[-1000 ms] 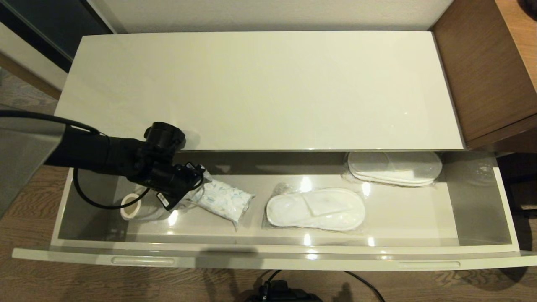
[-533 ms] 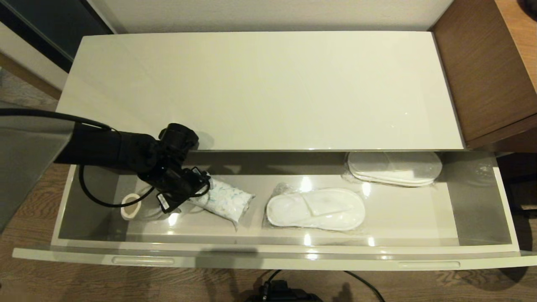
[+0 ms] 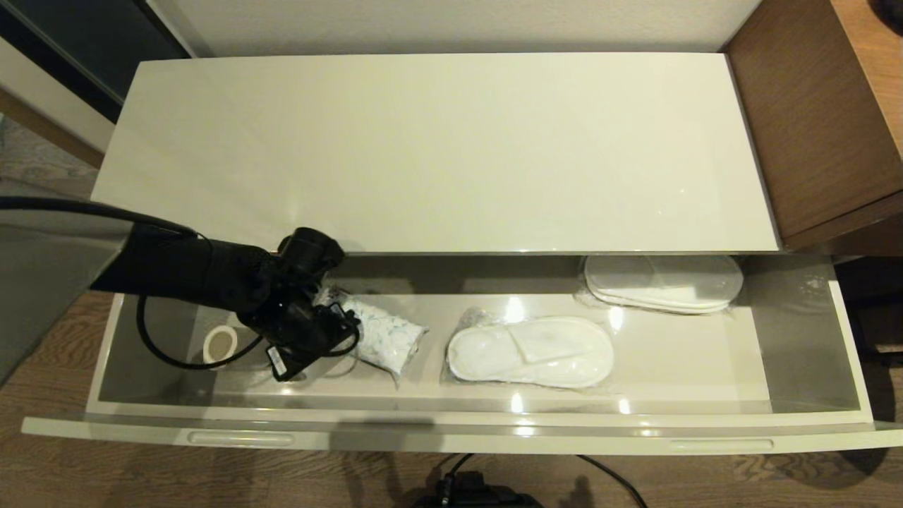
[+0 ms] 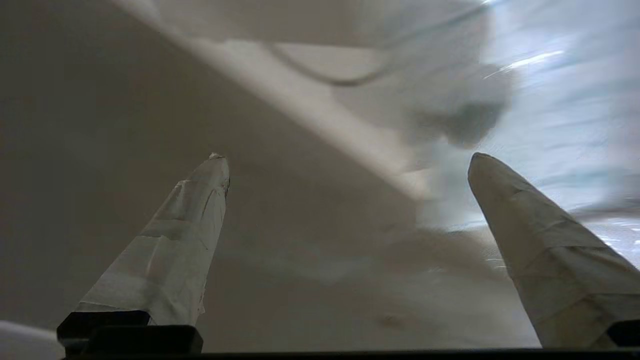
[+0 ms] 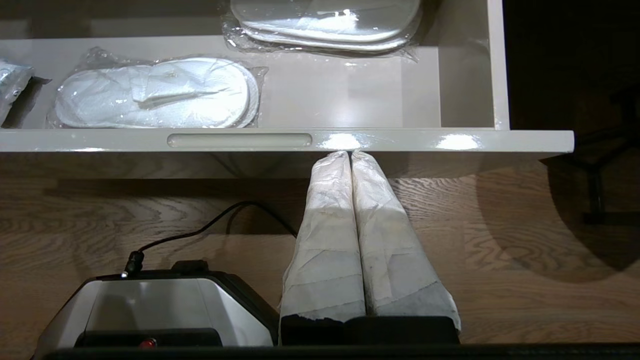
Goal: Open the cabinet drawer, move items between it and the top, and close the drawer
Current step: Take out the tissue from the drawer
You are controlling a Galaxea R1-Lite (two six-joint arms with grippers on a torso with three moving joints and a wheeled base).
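Tissue pack: the soft white plastic-wrapped tissue pack with pale blue swirls (image 3: 384, 337) lies inside the wide, shallow cream drawer (image 3: 451, 432), toward its left end.
Drawer: already pulled out.
Left gripper (image 4: 345, 165): down in the drawer at the pack's end, fingers spread wide, holding nothing.
Top: the long shiny cream cabinet top (image 3: 437, 148), behind the drawer, has no pack yet.
Left to do: grab, lift, put on top, shut drawer.
Right gripper (image 5: 350, 155): waits in front of the drawer, fingers pressed together, empty.

The cabinet drawer (image 3: 451, 430) before me stands pulled wide open, cream front at six o'clock, grey inside. The tissue pack (image 3: 384, 336) lies tilted in its nine o'clock half, white with blue swirls. The worktop (image 3: 437, 152) gleams cream at twelve.
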